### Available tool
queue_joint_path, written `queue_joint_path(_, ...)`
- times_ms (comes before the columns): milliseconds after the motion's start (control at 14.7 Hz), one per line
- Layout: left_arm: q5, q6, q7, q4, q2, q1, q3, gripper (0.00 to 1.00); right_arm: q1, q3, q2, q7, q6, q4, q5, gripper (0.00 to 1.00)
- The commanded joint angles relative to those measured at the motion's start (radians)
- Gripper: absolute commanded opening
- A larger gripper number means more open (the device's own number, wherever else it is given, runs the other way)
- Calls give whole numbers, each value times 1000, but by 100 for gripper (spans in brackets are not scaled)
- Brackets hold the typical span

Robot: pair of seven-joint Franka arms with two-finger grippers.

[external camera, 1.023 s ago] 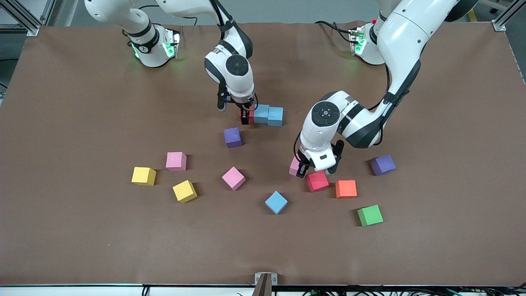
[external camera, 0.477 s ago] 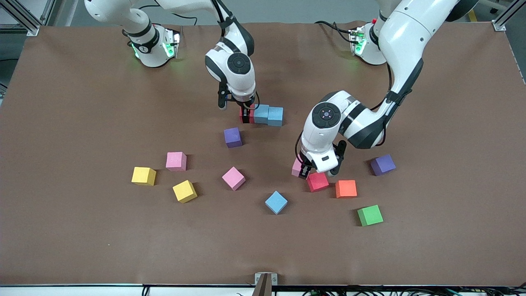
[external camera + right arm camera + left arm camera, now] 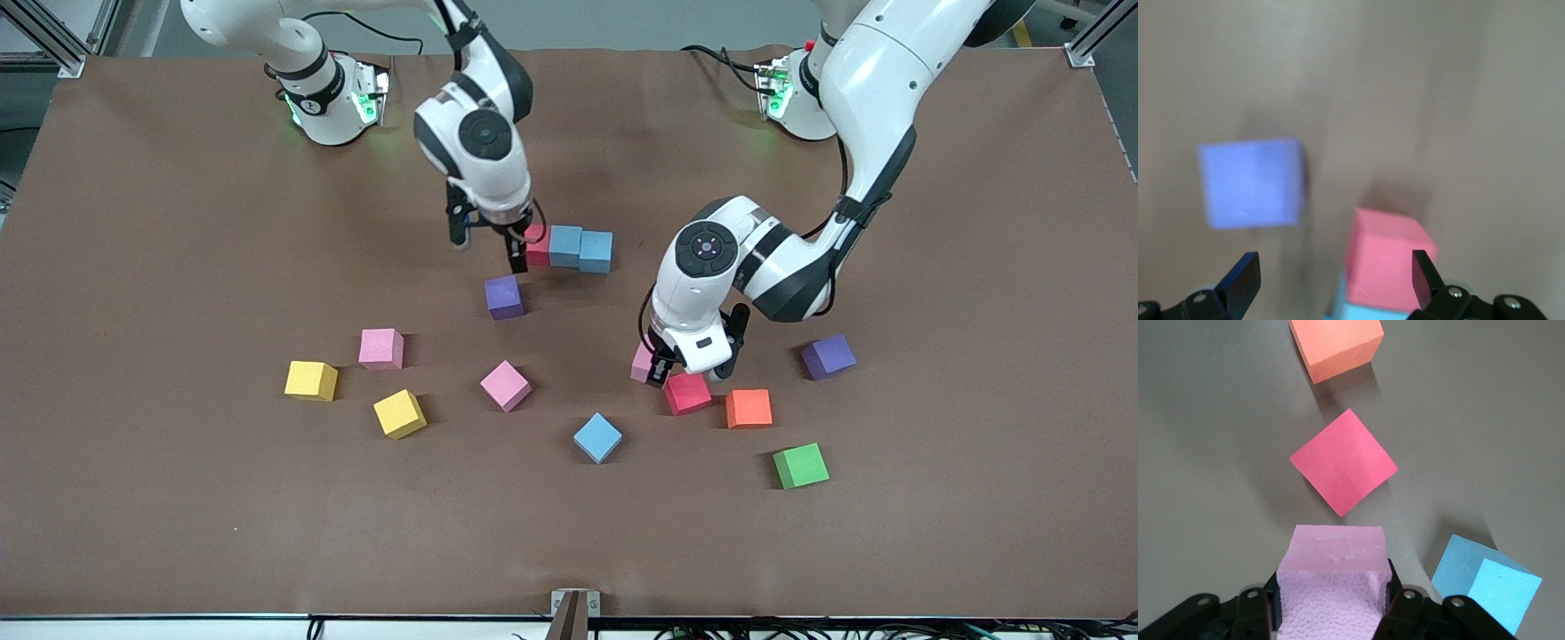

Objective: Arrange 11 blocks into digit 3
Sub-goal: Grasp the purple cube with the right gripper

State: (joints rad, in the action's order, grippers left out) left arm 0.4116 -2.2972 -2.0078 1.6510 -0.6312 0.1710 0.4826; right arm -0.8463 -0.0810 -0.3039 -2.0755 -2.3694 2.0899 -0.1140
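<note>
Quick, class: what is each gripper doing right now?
Left gripper: fingers shut on a pink cube, beside the red cube.
Right gripper: open, holding nothing, above the red block that ends the blue row.

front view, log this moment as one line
left gripper: shut on pink block | right gripper: open, above red block | row: red plus two blue blocks

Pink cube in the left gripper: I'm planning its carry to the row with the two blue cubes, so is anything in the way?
Nothing visible: bare table lies between the pink cube and the row.
</note>
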Motion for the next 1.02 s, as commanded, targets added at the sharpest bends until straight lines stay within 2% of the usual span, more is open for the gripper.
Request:
queue_joint_path(0, 12, 25, -6, -7, 18, -4, 4, 38, 88, 10, -41, 127, 3, -59, 30, 100)
queue_joint_path(273, 13, 25, -6, -8, 18, -4, 2, 38, 90, 12, -185, 143, -1, -166, 36, 100)
queue_joint_path(818, 13, 25, -5, -8, 15, -8, 2, 38, 81, 13, -216, 147, -2, -163, 33, 98)
queue_joint_path(886, 13, 25, -5, -8, 15, -8, 2, 38, 85, 13, -216, 153, -5, -163, 33, 84)
queue_joint_path(955, 13, 25, -5, -8, 16, -8, 4, 38, 90, 13, -216, 166, -13, -163, 33, 47)
